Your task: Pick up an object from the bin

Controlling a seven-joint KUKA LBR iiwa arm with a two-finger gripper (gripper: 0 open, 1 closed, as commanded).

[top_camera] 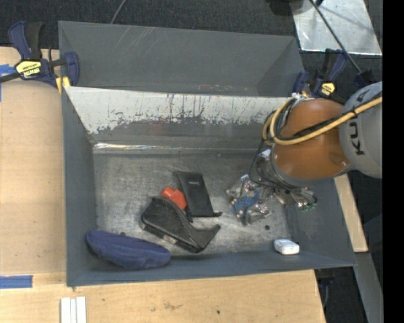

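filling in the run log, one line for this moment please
hand: low in bin, right of centre | nearest: black flat case left of it, small white piece by front wall | held: cannot tell

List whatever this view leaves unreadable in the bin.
Grey-and-blue clutter under the tool: too small and tangled to name; contact with the tool is unclear.
Orange thing mid-bin: partly covered by the black flat piece, so its shape is hidden.
Small white thing at the front right: too small to identify.
Right part of the bin floor: hidden by the arm's orange cover.
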